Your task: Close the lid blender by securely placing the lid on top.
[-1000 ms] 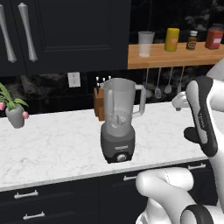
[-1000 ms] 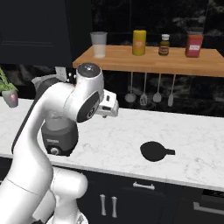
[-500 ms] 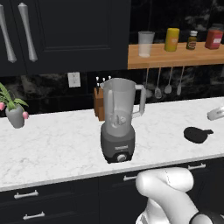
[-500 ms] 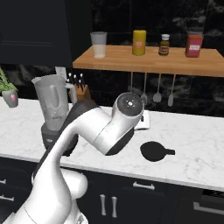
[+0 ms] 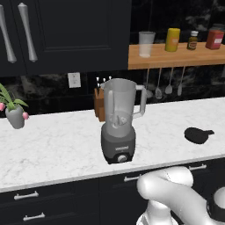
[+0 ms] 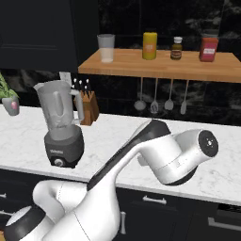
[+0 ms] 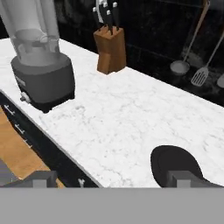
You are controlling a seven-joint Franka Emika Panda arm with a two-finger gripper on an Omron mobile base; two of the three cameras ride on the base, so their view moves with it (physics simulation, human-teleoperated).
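The blender (image 5: 119, 121) stands on the white marble counter, a clear grey jar with a side handle on a dark base, its top uncovered; it also appears in the right base view (image 6: 59, 124) and at the hand view's upper left (image 7: 41, 57). The black round lid (image 5: 197, 135) lies flat on the counter well to the blender's right. In the hand view the lid (image 7: 175, 164) sits just behind the right fingertip (image 7: 186, 178). My gripper (image 7: 113, 179) is open, hovering low over the counter's front edge with nothing between its fingers. The arm hides the lid in the right base view.
A wooden knife block (image 5: 99, 105) stands behind the blender against the wall. Ladles and a spatula (image 5: 169, 85) hang under a wooden shelf (image 5: 176, 55) holding a glass cup and jars. A potted plant (image 5: 15, 112) sits at the far left. Dark drawers run below the counter edge.
The arm has swung down and to the right, away from the blender, bringing the hand low near the lid. Blender and lid have not moved.
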